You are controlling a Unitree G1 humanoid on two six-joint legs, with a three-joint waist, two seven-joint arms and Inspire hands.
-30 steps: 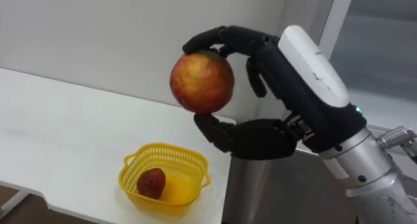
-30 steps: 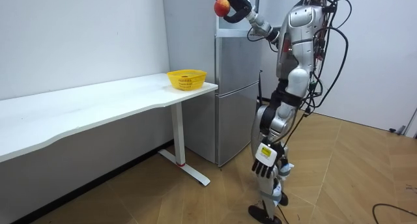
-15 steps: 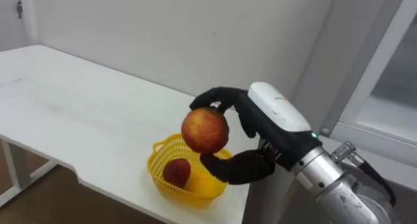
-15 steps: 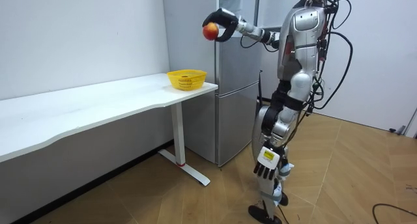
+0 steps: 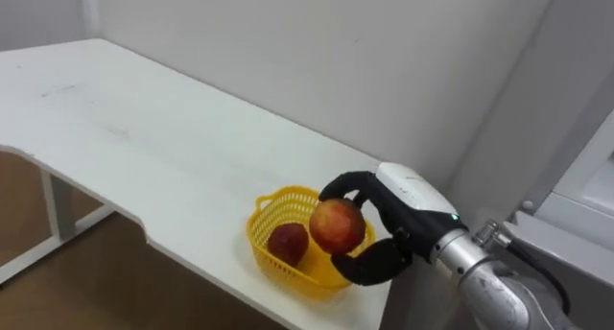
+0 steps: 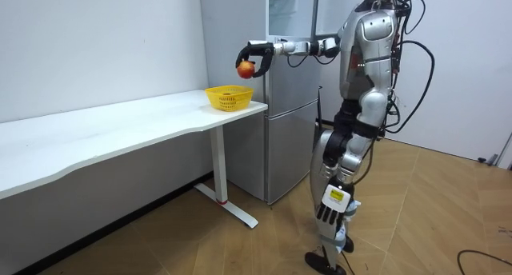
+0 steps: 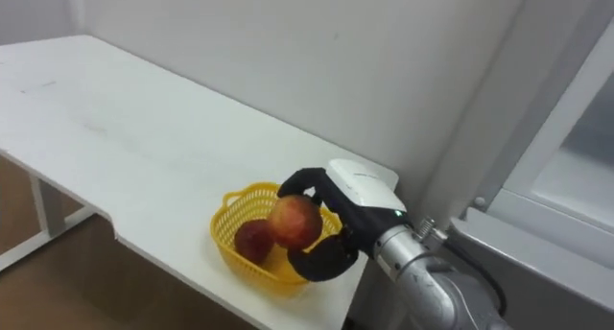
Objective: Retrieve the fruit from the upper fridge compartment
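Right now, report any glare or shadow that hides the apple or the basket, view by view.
Left eye view: even light, no glare on the white table; the apple in the right robot hand and the yellow basket are evenly lit. Right eye view: the same. Room view: dull sheen on the fridge, none on the apple.

The right hand (image 5: pixel 411 207) was at 5 o'clock in the view, and its arm ran off toward 4 o'clock. Its dark fingers (image 5: pixel 347 184) curled over the top of a red-and-yellow apple (image 5: pixel 338 224), with the thumb below it. The apple hung over the 3 o'clock side of a yellow basket (image 5: pixel 267 255), which stood at the end of the white counter (image 5: pixel 144 129). Inside the basket, at 8 o'clock from the apple, lay a dark red fruit (image 5: pixel 287 244). A pale wall (image 5: pixel 288 42) rose behind the counter at 12 o'clock.
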